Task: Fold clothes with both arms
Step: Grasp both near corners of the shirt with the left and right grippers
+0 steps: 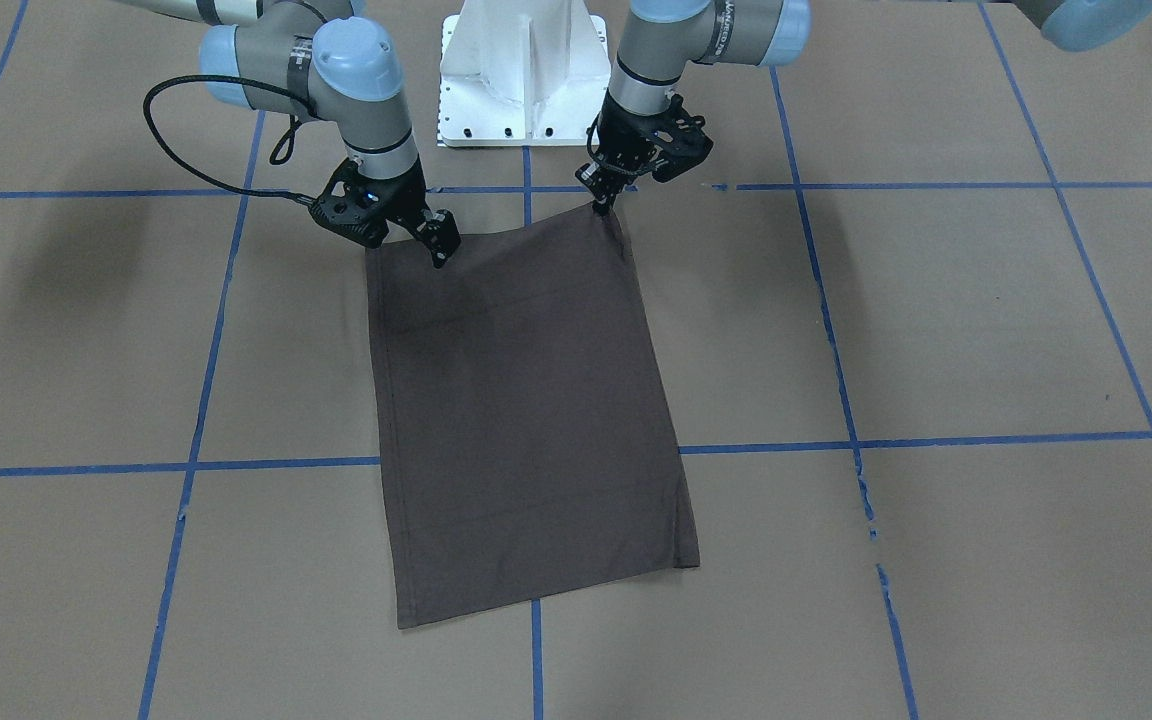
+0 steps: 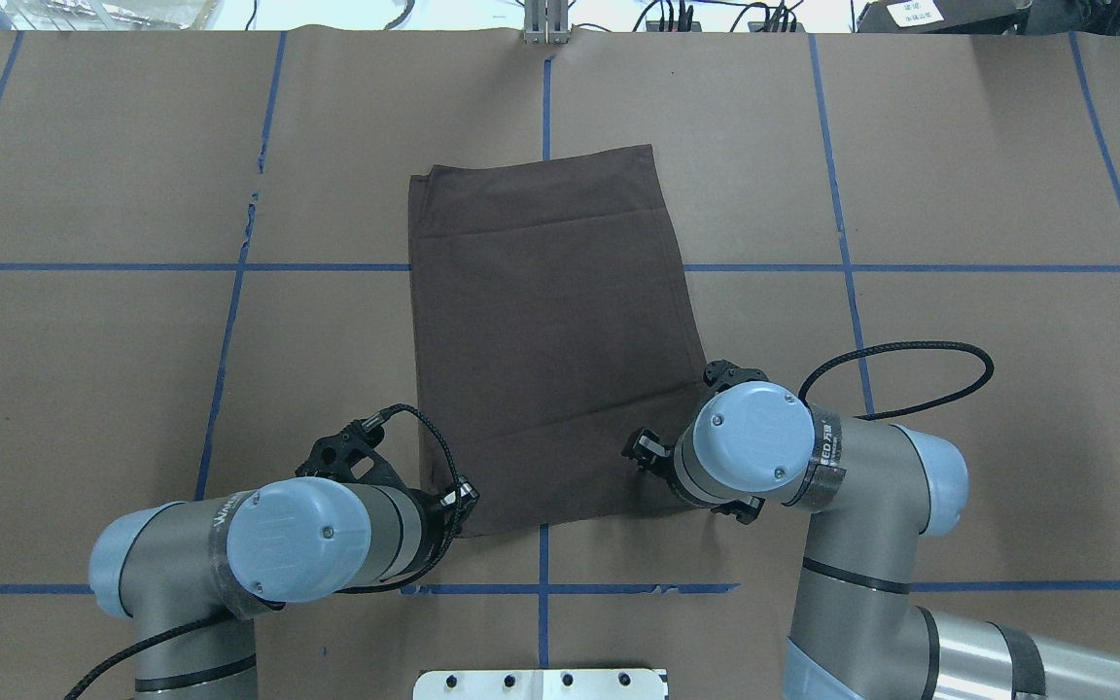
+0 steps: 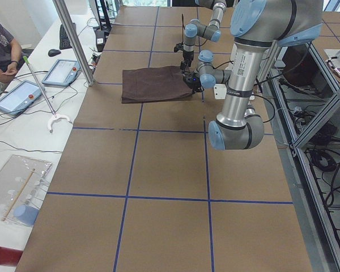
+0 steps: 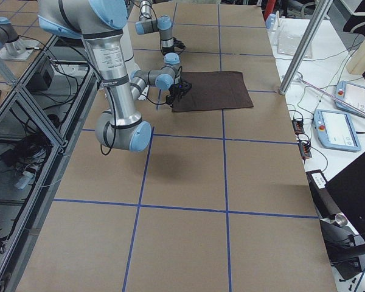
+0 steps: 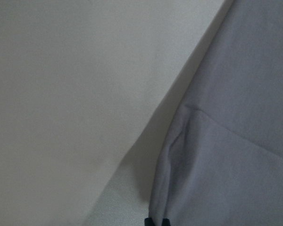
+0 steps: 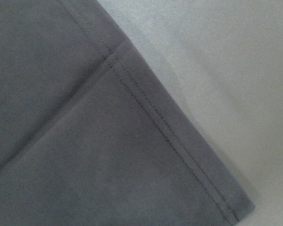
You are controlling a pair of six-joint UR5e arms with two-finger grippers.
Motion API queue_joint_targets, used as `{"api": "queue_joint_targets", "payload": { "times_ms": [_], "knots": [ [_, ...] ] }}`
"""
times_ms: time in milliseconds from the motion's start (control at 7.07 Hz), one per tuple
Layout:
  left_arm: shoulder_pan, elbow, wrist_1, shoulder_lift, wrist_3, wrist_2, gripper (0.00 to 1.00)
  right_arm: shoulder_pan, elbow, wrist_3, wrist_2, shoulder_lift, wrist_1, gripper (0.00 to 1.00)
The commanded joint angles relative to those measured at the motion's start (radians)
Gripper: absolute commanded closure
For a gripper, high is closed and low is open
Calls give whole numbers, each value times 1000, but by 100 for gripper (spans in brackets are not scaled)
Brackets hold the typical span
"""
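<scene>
Pinching T-shirt [image 1: 526,420] corner: left fingers [image 1: 599,198].

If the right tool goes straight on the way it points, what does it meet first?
The T-shirt, at its robot-side corner: the right tool points down onto it, seemingly touching; depth unclear.

Left claw [image 5: 155,220] tips cut off at wrist view's bottom edge; right claw [image 1: 439,246] jaw gap unreadable.

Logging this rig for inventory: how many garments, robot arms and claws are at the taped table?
T-shirt: 1
Robot arms: 2 (left arm, right arm)
Claws: 2 (left claw, right claw)
Total: 5
</scene>
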Motion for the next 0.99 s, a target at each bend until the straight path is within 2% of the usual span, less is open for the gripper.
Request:
{"api": "queue_joint_targets", "payload": {
  "times_ms": [0, 708, 849],
  "knots": [
    [1, -2, 0, -6, 0, 0, 100, -1, -11, 2, -1, -8, 0, 0],
    [0, 0, 0, -6, 0, 3, 100, -7, -14, 2, -1, -8, 0, 0],
    [-2, -2, 0, -6, 0, 3, 100, -7, -14, 2, -1, -8, 0, 6]
  ]
}}
